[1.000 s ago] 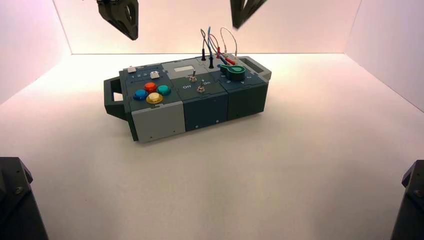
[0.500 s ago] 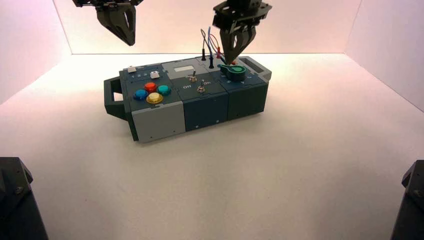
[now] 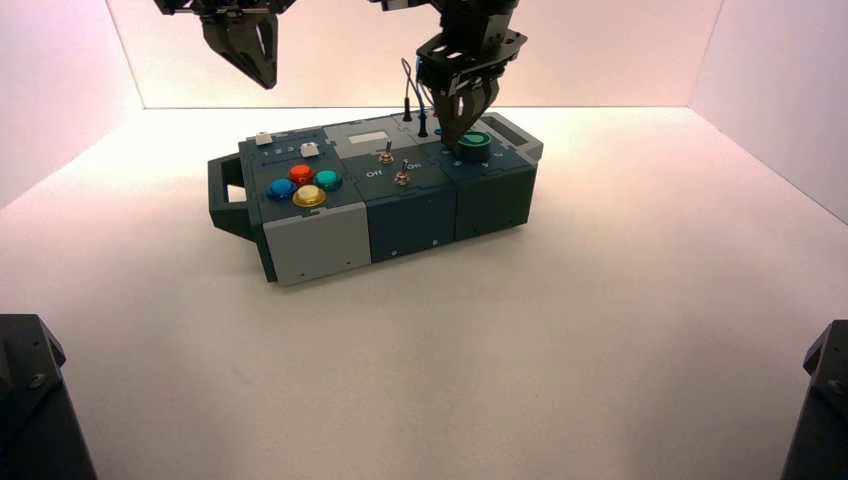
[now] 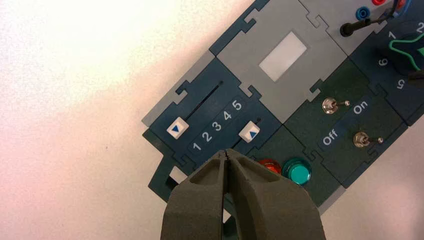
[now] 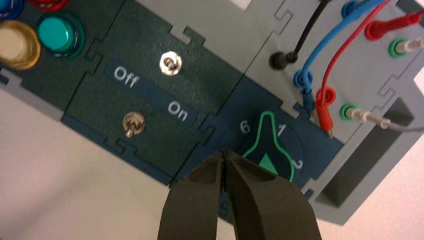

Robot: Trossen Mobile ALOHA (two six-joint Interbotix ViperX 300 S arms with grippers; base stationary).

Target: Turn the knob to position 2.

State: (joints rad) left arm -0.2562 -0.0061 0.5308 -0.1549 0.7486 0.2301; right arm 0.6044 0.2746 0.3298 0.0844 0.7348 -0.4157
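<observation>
Right now you are holding the right gripper (image 3: 453,142) low at the right part of the box (image 3: 375,190), its closed fingers (image 5: 200,185) meeting at the tips and gripping nothing. They are hovering just beside the knob (image 5: 270,152), and whether they are touching it you cannot tell. The knob is sitting on the dark panel at the box's right front, with the wires (image 5: 325,60) plugged in behind it. Its green-outlined pointer is aiming between the 6 and the 1, nearer the 1.

Meanwhile, you are keeping the left gripper (image 3: 268,85) raised over the left end of the box, its fingers (image 4: 200,195) also closed together and empty. Below it, two white sliders (image 4: 177,128) are lying along the numbered scale, one near the 1 and the other on the scale's opposite side.

In front of the sliders, red (image 3: 301,174), blue (image 3: 281,189), yellow (image 3: 309,196) and teal (image 3: 327,180) buttons are sitting in a cluster. Two metal switches (image 5: 170,63) are standing on the middle panel, beside the Off and On lettering. The box itself is resting slightly turned on the desk (image 3: 430,350).
</observation>
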